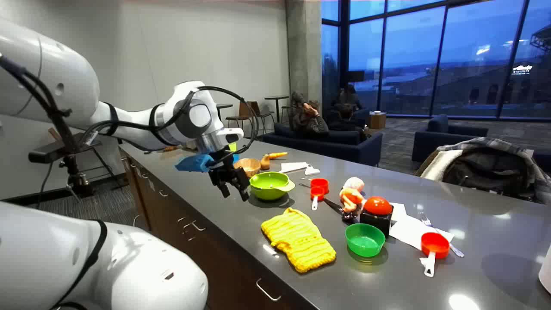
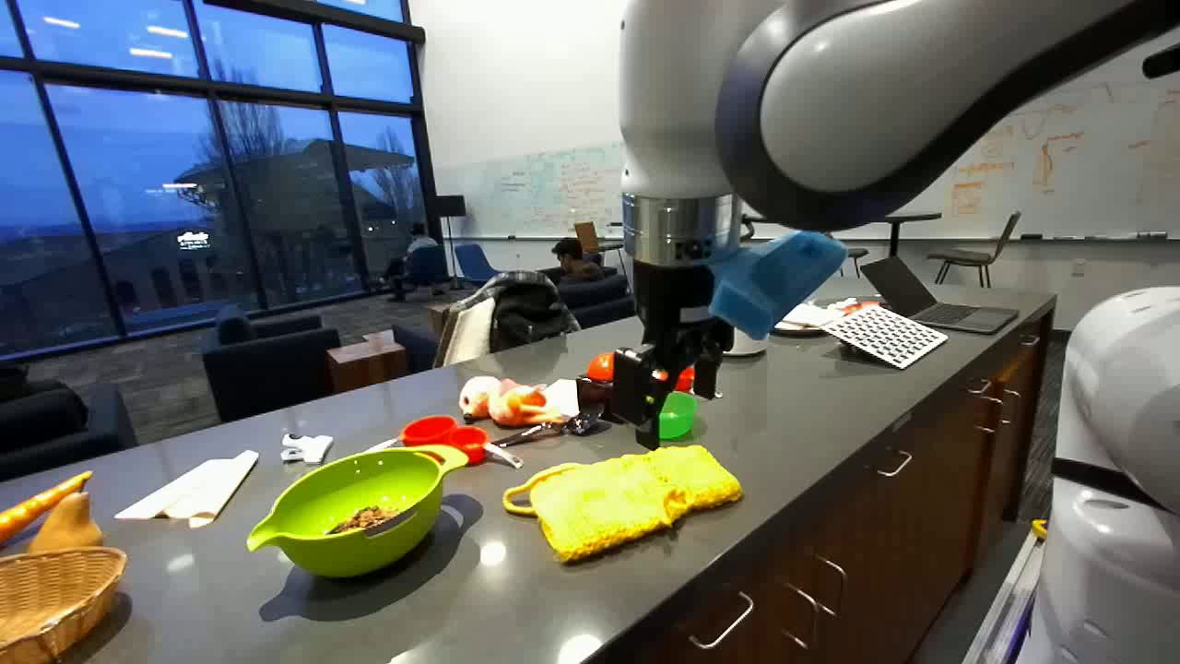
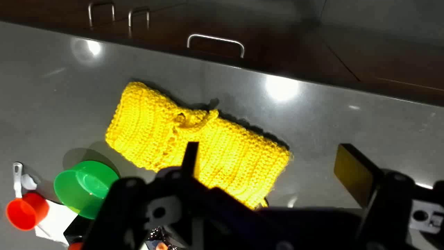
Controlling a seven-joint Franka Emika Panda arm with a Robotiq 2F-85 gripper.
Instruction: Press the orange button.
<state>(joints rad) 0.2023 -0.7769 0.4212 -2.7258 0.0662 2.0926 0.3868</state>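
Jaws wide apart, the black 2-finger gripper (image 3: 270,163) hangs midair. Glossy grey countertop (image 3: 322,125) separates the yellow knitted cloth (image 3: 225,146) from the near edge. In an exterior view, the domed orange button (image 1: 378,206) stands right of the cloth.

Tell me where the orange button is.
In an exterior view, the orange button is right of centre atop a black box, just behind the small green bowl.

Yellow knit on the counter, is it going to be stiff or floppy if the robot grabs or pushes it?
The yellow knit will probably sag when lifted, since its chunky stitches look like soft yarn. Its ribbed surface should resist slipping. Lying flat on the counter, it would likely slide or bunch rather than roll.
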